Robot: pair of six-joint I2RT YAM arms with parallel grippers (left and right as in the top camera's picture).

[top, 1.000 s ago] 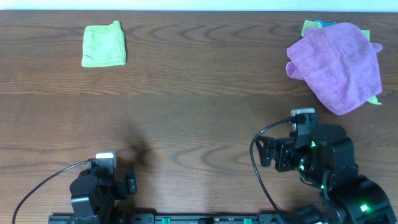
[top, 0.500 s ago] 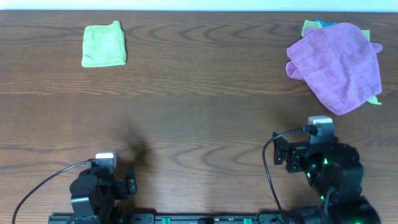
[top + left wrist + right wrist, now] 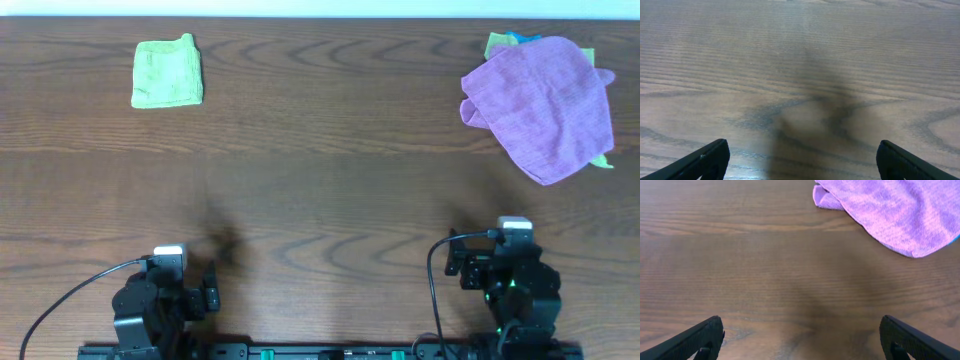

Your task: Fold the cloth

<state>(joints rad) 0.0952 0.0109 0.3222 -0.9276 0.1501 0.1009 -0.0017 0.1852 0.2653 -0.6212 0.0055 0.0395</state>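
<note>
The lime-green cloth [image 3: 167, 73] lies flat as a small neat rectangle at the far left of the table in the overhead view. It does not show in either wrist view. My left gripper [image 3: 801, 159] is open and empty, low over bare wood at the near left edge [image 3: 165, 290]. My right gripper [image 3: 802, 337] is open and empty, jaws wide apart over bare wood at the near right [image 3: 505, 275]. Both grippers are far from the cloth.
A larger purple cloth [image 3: 545, 105] lies crumpled at the far right, with green, yellow and blue scraps [image 3: 500, 42] peeking from beneath it. Its near edge shows in the right wrist view [image 3: 895, 215]. The table is dark wood [image 3: 320, 180].
My right arm has pulled back toward the near edge and slightly to the right. The left arm and both cloths have not moved.
</note>
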